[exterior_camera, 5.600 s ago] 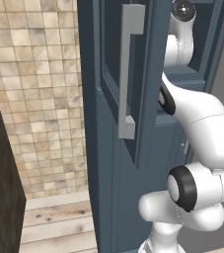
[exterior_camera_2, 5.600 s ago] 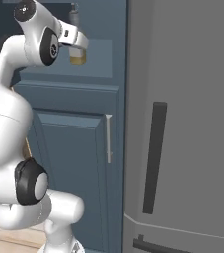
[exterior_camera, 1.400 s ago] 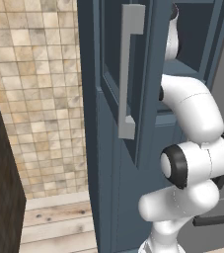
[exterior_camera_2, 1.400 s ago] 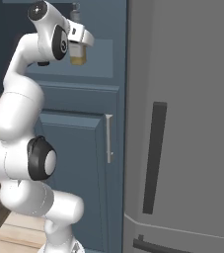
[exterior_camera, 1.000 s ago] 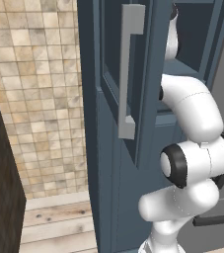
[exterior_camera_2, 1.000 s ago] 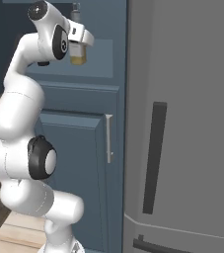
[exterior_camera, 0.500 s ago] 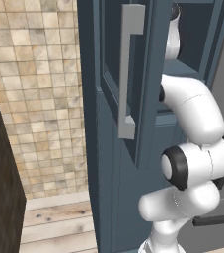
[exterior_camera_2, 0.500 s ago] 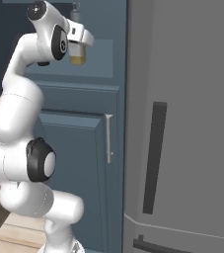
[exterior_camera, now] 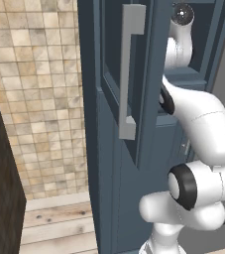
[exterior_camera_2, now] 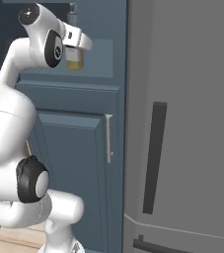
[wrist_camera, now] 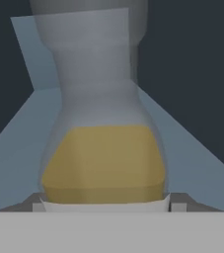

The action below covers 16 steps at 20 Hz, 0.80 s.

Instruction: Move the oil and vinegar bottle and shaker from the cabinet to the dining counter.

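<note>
Slate-blue panelled wood makes the tall cabinet (exterior_camera: 134, 163), the largest thing here; its door with the long grey vertical bar handle (exterior_camera: 129, 74) stands open toward the left base camera, and the white arm reaches past the door edge into the upper compartment.

Inside that compartment, over the pale blue shelf (wrist_camera: 192, 163), the gripper holds the small clear oil and vinegar bottle with a narrow neck (exterior_camera_2: 74, 54). In the hand view the bottle (wrist_camera: 103, 148) is very close to the camera, upright, and its yellow-olive liquid fills only the lower wide part; the neck above is empty glass.

The two-finger gripper (exterior_camera_2: 79, 43) is at the bottle, its white hand just beside the bottle's shoulder in the right base view. Only small grey corners of the fingers (wrist_camera: 180, 200) show at each side of the bottle base, but they are pressed on the glass.

My judgement: this is the step of taking out the first of the two objects, and nothing is delivered yet. The next move calls for a straight pull out of the shelf without hitting the door, and then a drive to the dining counter.
</note>
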Available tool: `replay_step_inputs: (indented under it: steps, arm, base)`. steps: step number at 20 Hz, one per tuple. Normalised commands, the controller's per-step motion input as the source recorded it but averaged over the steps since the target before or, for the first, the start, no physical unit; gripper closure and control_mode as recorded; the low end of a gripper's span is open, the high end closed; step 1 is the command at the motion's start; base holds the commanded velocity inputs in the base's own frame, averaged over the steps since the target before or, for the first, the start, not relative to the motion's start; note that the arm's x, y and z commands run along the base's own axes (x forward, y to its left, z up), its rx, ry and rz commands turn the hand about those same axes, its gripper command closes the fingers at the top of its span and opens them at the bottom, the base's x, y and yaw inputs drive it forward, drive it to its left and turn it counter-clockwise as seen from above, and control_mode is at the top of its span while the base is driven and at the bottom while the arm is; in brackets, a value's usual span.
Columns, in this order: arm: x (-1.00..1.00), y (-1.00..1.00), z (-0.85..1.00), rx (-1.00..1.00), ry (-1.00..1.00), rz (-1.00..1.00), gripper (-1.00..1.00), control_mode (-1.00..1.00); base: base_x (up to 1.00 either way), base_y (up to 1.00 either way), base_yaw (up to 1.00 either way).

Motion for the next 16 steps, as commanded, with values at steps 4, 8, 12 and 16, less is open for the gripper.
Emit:
replay_step_inputs:
  steps: [4,8,12,16]
  arm:
    - [-0.67,-0.08,-0.04,0.0,0.0,0.0,1.0,-1.0]
    - [-0.68,-0.01,0.0,0.0,0.0,0.0,1.0,-1.0]
    - [-0.7,0.0,0.01,0.01,0.0,0.0,1.0,-1.0]
    - [-0.73,0.0,0.03,0.02,0.0,0.0,1.0,-1.0]
  base:
    - [0.0,0.0,0.0]
    - [0.0,0.0,0.0]
    - [0.0,0.0,0.0]
    - [0.0,0.0,0.0]
